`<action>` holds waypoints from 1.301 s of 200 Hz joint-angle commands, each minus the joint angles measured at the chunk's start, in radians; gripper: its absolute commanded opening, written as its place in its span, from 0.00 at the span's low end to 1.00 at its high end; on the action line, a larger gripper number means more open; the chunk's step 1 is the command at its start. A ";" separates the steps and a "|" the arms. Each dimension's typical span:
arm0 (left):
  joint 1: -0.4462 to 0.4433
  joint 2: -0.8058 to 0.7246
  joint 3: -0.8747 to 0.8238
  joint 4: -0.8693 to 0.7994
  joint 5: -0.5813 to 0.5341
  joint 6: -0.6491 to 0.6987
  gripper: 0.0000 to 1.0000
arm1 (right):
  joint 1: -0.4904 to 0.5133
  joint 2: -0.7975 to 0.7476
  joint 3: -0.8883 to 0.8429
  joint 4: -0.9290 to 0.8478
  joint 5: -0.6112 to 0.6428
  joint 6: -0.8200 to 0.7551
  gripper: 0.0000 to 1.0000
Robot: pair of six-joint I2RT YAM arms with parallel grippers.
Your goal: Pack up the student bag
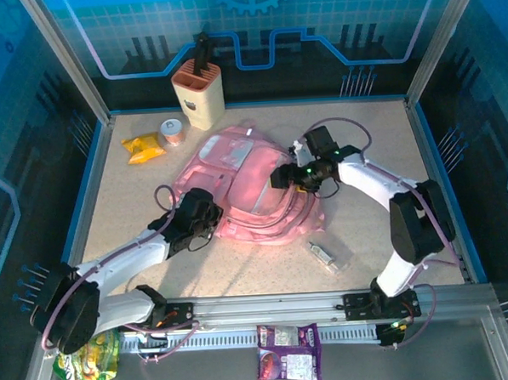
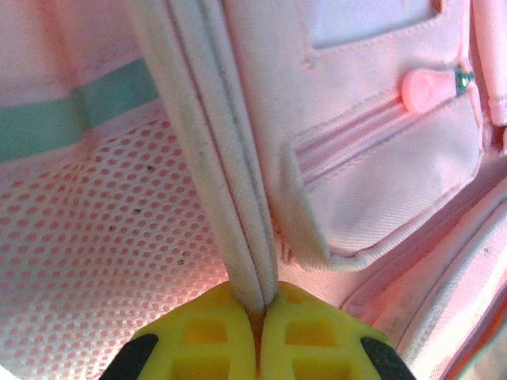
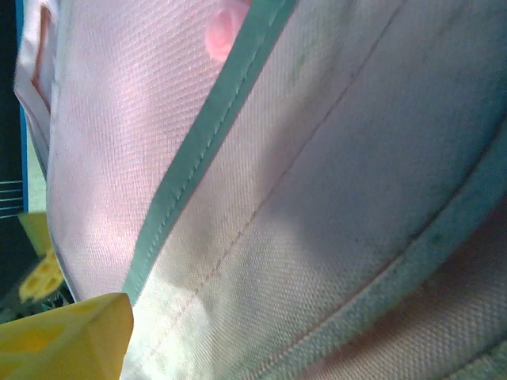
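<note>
The student bag [image 1: 249,186] lies flat in the middle of the table, pink with pale trim. My left gripper [image 1: 206,211] is at its near left edge. In the left wrist view the yellow fingertips of the left gripper [image 2: 260,305] are shut on the bag's grey-white zip trim [image 2: 214,142], with pink mesh to the left and a zipped pocket [image 2: 380,182] to the right. My right gripper [image 1: 281,177] presses into the bag's right side. Bag fabric [image 3: 317,198] lies close against the right wrist camera, beside one yellow finger [image 3: 71,340]; the jaws stand wide.
A beige holder [image 1: 199,92] with a black handle stands at the back, with a tape roll [image 1: 174,131] and a yellow snack packet [image 1: 143,147] nearby. A small clear-wrapped item [image 1: 325,255] lies near the front right. A purple packet [image 1: 288,352] and a green packet [image 1: 88,360] lie beyond the front rail.
</note>
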 commanded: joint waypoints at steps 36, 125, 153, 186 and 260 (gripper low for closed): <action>-0.027 0.000 -0.003 0.009 0.012 -0.030 0.00 | 0.014 0.107 0.261 -0.187 0.169 -0.136 0.95; -0.079 0.049 0.044 0.045 0.028 -0.143 0.00 | 0.113 -0.192 0.053 -0.356 0.438 -0.145 0.96; -0.102 0.088 0.063 0.107 0.065 -0.167 0.00 | 0.245 -0.229 0.000 -0.335 0.425 -0.098 0.91; -0.130 0.113 0.083 0.113 0.062 -0.192 0.00 | 0.376 -0.269 -0.077 -0.218 0.424 0.004 0.79; -0.152 0.108 0.085 0.164 0.062 -0.216 0.00 | 0.494 -0.230 -0.207 0.105 0.319 0.187 0.51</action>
